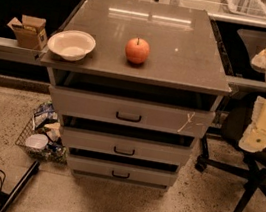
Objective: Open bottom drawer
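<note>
One gripper (263, 131) is hanging at the right edge, well apart from the cabinet (193, 47); it is parted. Three drawers are showing, and the bottom drawer (92, 166), lowest by the floor, is sitting unpulled with its handle (120, 175) untouched, leaving the whole task ahead. One apple (137, 50) and one bowl (71, 44) are resting on top.

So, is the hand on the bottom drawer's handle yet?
No, the hand hangs at the view's right edge, off to the side of the cabinet and apart from the bottom drawer.
</note>
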Robot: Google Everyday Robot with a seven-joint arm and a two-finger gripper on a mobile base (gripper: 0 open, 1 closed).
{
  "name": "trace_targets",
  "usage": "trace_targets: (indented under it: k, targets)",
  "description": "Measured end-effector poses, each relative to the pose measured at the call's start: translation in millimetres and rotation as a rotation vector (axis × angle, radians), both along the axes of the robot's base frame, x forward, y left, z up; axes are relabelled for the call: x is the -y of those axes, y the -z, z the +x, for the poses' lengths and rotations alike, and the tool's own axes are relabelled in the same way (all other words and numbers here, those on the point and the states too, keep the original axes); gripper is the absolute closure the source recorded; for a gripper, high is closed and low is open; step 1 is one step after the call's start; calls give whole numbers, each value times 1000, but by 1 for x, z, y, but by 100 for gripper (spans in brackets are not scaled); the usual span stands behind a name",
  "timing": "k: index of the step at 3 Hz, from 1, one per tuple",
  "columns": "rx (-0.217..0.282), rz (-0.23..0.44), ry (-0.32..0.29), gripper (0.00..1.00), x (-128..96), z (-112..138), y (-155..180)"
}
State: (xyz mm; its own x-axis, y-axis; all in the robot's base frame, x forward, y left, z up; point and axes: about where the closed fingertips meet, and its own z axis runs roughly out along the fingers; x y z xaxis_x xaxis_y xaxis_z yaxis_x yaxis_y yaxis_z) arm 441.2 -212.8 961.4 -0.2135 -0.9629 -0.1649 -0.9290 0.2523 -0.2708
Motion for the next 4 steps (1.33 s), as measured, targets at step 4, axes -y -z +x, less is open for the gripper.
trace_targets:
  k: [4]
  targets:
    - [-27,43,-175,0,-8,63,249]
